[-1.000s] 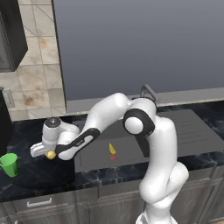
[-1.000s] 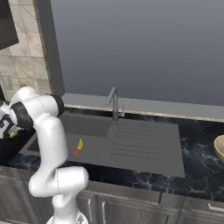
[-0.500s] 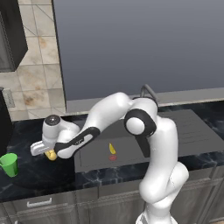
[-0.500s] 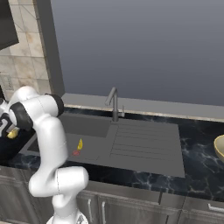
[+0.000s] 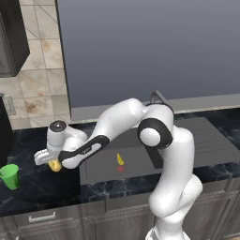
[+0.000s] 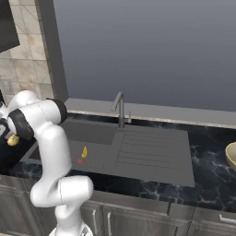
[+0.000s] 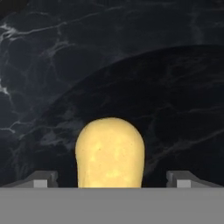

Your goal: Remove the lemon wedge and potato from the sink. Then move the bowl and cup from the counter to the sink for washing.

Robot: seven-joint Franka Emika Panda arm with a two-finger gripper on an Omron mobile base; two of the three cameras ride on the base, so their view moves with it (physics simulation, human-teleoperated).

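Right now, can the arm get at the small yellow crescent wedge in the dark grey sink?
Probably yes: the small yellow crescent wedge lies uncovered in the dark grey sink, and the open fingers grip nothing.

potato (image 7: 110, 153) on counter, wedge (image 5: 120, 159) in sink (image 6: 138, 154)

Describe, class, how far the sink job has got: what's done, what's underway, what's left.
Done: potato is out on the counter. Underway: open gripper sits over it, fingers apart. Left: lemon wedge lies in the sink; cup and bowl remain on the counter.
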